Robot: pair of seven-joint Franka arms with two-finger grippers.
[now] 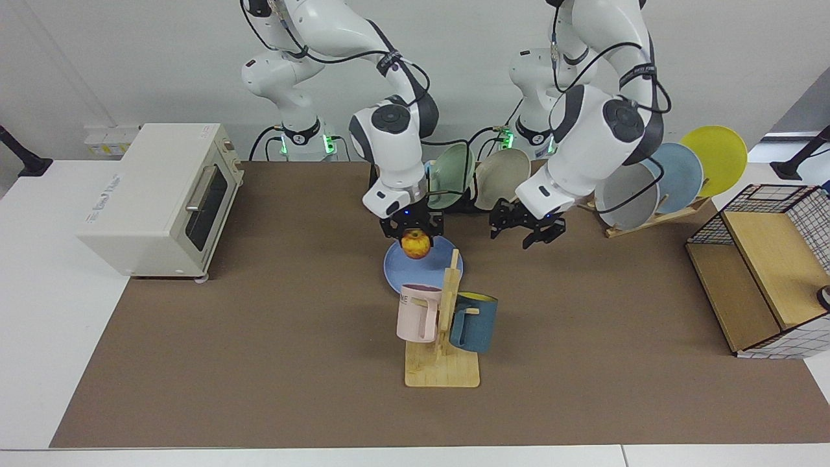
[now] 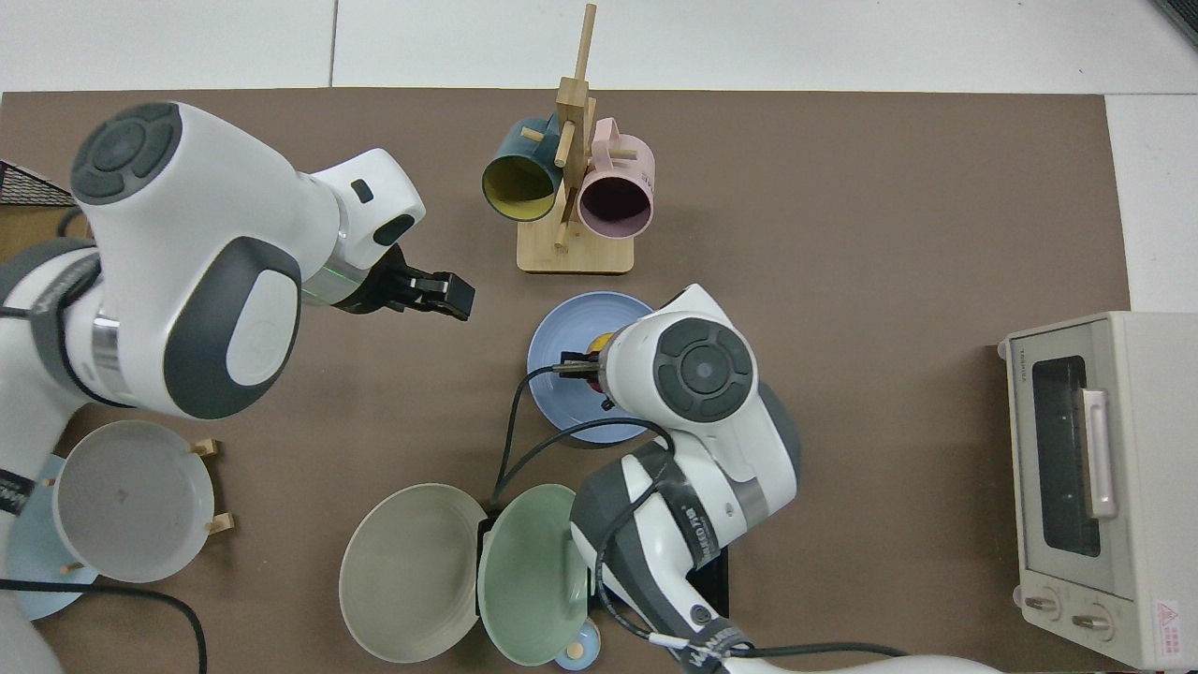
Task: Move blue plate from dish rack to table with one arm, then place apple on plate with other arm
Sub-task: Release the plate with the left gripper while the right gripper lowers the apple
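**Apple held above the plate, ready to be set down**

Blue plate (image 1: 397, 267) lies flat on the counter (image 1: 259, 337), just beyond the mug tree (image 1: 443, 324) and clear of the dish rack (image 2: 711, 571). The right gripper (image 1: 413, 228) hangs over it, fingers clamped on the apple (image 1: 416, 244), so lowering should land the fruit on the plate. The left gripper (image 1: 526, 227) hovers to the right, fingers spread and empty, out of the way.

Both arms wear glossy white shells with dark grey joint caps, black cables looping loosely along the links (green lights glow at the bases); each black end effector, left (image 1: 526, 228) and right (image 1: 412, 226), has blocky fingers
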